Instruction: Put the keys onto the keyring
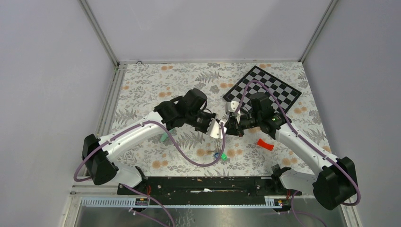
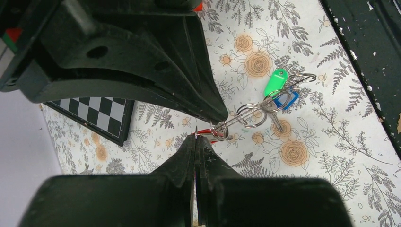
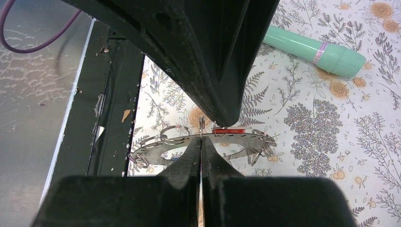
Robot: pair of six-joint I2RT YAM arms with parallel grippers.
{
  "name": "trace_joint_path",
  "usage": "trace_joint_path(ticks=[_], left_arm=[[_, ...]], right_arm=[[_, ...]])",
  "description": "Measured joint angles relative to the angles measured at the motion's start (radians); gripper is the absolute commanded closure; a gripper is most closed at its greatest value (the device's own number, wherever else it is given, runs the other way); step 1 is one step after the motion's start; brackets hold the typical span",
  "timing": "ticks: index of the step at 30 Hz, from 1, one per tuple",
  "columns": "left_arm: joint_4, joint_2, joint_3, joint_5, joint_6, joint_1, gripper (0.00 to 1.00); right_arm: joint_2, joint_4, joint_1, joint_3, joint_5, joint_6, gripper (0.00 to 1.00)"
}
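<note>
The keyring, a flat grey ring with small holes and split rings along its rim, is held in the air by my right gripper. My left gripper is shut on the small ring of the red-tagged key; the keyring is seen edge-on in the left wrist view. My right gripper is shut on a small split ring at the rim, next to a red key tag. The green key and blue key hang from a chain of split rings joined to the keyring. In the top view the grippers meet tip to tip, left and right.
A mint-green tube lies on the floral mat, partly under the left arm. A curved red plastic piece lies right of the grippers. A chessboard sits at the back right. The black base rail runs along the near edge.
</note>
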Motion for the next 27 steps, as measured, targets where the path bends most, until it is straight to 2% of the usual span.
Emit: trace_joint_path(ticks=[27], left_arm=[[-0.047,0.006,-0.002,0.0,0.095,-0.008,1.0]], right_arm=[[0.021,0.001,0.0,0.0,0.008,0.016,1.0]])
